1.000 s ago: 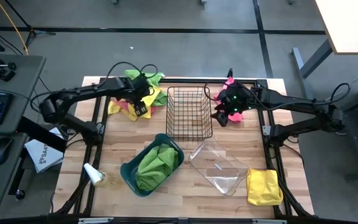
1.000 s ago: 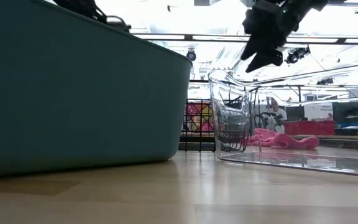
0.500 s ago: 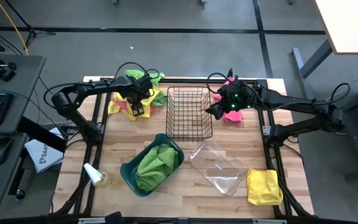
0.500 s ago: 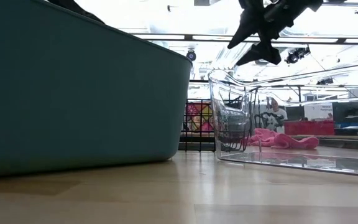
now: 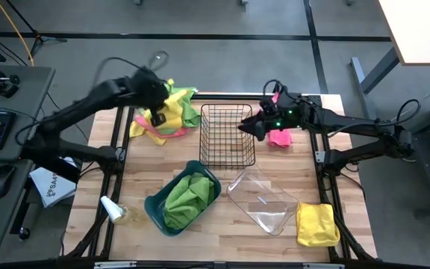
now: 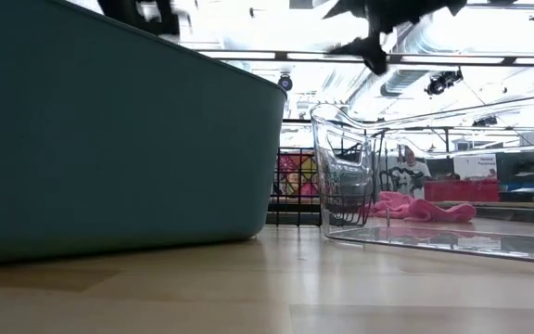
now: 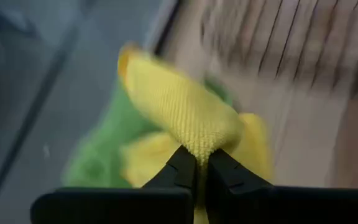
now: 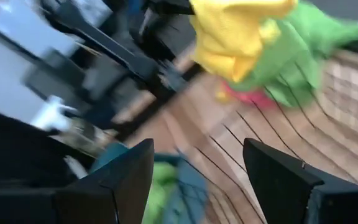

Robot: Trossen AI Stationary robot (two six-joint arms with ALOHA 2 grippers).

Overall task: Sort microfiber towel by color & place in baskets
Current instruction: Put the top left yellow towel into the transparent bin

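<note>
At the table's far left lies a pile of microfiber towels (image 5: 172,119) in yellow, green and pink. My left gripper (image 5: 158,110) is above it, shut on a yellow towel (image 7: 185,112) drawn up out of the pile. My right gripper (image 5: 249,128) hangs open and empty over the right rim of the black wire basket (image 5: 227,136). A pink towel (image 5: 278,137) lies flat on the table beside it. The teal bin (image 5: 155,208) holds green towels (image 5: 187,196). The clear bin (image 5: 263,200) stands to its right. My left gripper pinches a bunched fold of the yellow towel (image 7: 199,148) between its two shut fingers (image 7: 180,168). The cloth bulges out past the fingertips; its lower part still reaches the pile. One layer or several, I cannot tell.
A second yellow towel (image 5: 317,225) lies at the near right corner. A small white bottle (image 5: 112,208) lies near the left edge. Bare wood shows along the near edge. In the low view the teal bin (image 6: 109,139) fills the left and a person (image 6: 410,172) stands beyond the table.
My left gripper has shut on the yellow towel and gone up, pulling that towel up out of the pile. My right gripper has stayed open and moved up and toward the table's left, away from the pink towel, over the basket's rim.
</note>
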